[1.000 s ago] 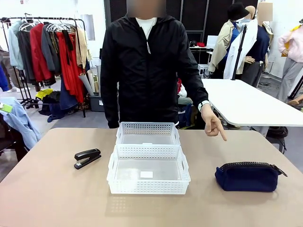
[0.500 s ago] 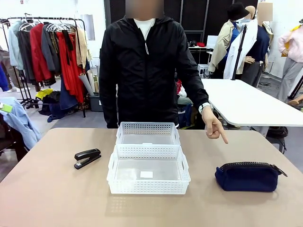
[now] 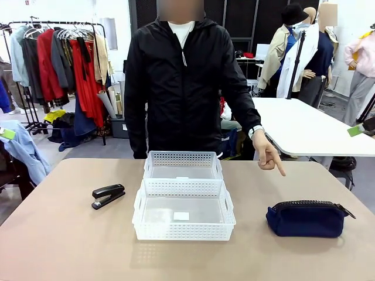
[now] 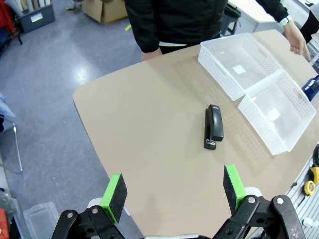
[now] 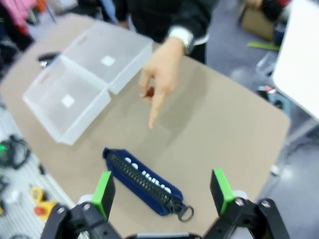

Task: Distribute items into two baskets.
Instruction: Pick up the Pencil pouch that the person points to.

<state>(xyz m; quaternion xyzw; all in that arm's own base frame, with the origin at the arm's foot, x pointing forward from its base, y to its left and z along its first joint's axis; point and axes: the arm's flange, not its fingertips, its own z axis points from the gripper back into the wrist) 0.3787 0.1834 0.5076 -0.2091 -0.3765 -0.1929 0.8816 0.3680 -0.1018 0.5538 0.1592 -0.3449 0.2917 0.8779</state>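
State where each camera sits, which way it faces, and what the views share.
Front: between the arms, facing across the table at the person, whose hand points down toward the pouch.
Left wrist: above a table corner, looking down past the open left gripper at the stapler.
Right wrist: above the pouch, looking down past the open right gripper; picture blurred.
Shared: all three show the baskets and the pointing hand.
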